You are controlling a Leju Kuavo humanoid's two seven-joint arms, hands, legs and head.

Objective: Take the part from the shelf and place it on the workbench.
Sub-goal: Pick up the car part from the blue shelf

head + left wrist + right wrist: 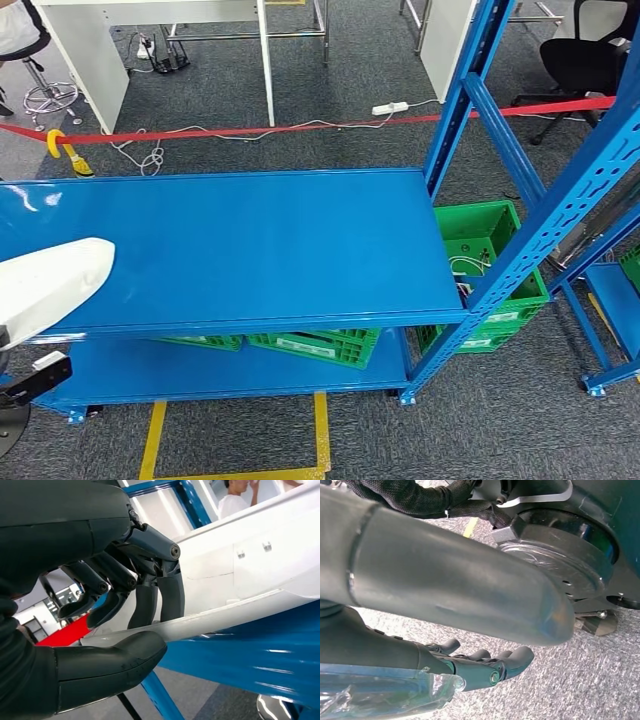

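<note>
Gripping the white part in my left hand, I have its thin lower edge pinched between my thick thumb on one side and my darker fingers curled against its broad face on the other; the part runs on away from my palm, a long, smooth, pale panel with two small fittings on its face; in the head view its rounded white end comes in from the left edge, over the left end of the blue shelf top, though I cannot tell whether it touches that surface or hangs just above it; in the wrist view the glossy blue sheet lies close beside the part's edge; my right hand hangs low over the grey carpet, its fingers stretched out side by side and holding nothing, with crinkled clear film just beside them; green crates sit on the lower level under the blue shelf, one showing past its right end by the blue upright; a red tape stretches across the floor beyond, and yellow floor marking lies in front of the shelf.
</note>
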